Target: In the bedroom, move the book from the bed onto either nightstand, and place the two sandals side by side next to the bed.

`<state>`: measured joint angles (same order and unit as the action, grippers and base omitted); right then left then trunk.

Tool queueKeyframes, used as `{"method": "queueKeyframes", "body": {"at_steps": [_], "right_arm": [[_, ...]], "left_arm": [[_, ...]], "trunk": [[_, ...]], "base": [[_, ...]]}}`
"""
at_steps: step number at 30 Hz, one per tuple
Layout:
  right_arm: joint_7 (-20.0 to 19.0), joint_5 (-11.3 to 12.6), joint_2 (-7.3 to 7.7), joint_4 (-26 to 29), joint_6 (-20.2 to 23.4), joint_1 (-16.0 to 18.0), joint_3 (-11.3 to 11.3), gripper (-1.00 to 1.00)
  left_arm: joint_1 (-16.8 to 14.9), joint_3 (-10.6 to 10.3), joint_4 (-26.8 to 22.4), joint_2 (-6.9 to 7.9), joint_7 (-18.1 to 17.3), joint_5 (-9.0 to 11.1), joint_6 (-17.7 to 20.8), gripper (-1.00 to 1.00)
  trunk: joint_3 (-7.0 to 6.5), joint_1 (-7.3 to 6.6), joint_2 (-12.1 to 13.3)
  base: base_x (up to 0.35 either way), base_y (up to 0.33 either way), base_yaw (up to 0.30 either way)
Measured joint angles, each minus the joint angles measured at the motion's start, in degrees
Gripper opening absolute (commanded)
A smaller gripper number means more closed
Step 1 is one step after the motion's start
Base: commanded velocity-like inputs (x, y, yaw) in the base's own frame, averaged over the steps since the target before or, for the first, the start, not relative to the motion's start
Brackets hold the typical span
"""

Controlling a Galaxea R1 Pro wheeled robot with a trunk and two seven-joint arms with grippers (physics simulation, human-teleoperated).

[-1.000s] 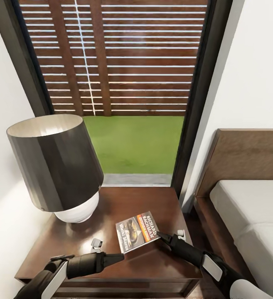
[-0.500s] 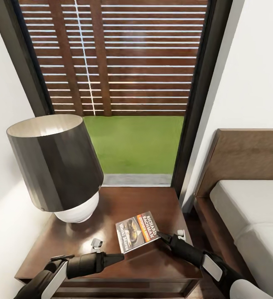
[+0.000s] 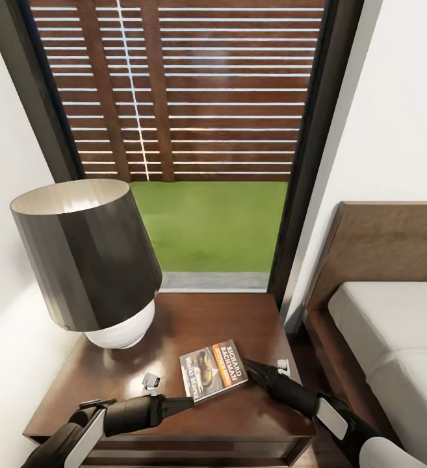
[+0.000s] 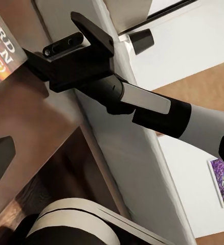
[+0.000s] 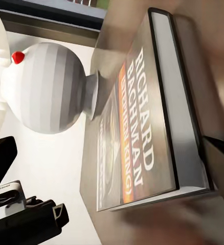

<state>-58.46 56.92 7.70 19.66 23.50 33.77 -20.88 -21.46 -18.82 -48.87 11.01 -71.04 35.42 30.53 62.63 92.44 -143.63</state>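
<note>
Book (image 3: 213,371) flat on nightstand (image 3: 174,416) beside lamp (image 3: 86,260), between two hands (image 3: 263,372) of untellable spread.

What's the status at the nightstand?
Book flat on nightstand, between the grippers. Right gripper by its edge, open state unclear. Left gripper near its front corner, jaws unclear. Lamp stands clear.

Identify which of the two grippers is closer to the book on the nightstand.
The right gripper: its tips sit just off the book, while the left gripper hangs short of its near edge.
</note>
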Motion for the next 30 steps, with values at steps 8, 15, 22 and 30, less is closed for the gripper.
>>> {"method": "queueKeyframes", "body": {"at_steps": [8,15,22,30], "right_arm": [[0.2,0.0,-0.02,0.3,0.4,0.0,-0.2,1.0],[0.2,0.0,-0.02,0.2,0.3,0.0,-0.2,1.0],[0.2,0.0,-0.02,0.2,0.3,0.0,-0.2,1.0],[0.3,-0.4,-0.02,-1.3,0.8,0.0,-0.5,1.0]], "left_arm": [[0.0,0.0,0.2,0.0,0.0,0.0,0.0,1.0],[0.0,0.1,0.8,-0.04,0.1,0.0,-0.1,1.0],[0.0,0.1,0.8,-0.03,0.0,0.0,-0.1,1.0],[0.0,0.2,0.7,-0.09,0.0,0.0,0.0,1.0]], "trunk": [[0.0,0.03,0.0],[0.0,0.01,0.0],[0.0,0.01,0.0],[-1.53,-0.17,0.1]], "base": [[-0.157,0.0,0.0],[-0.026,0.0,0.0],[0.0,0.0,0.0],[0.0,0.0,0.0]]}}
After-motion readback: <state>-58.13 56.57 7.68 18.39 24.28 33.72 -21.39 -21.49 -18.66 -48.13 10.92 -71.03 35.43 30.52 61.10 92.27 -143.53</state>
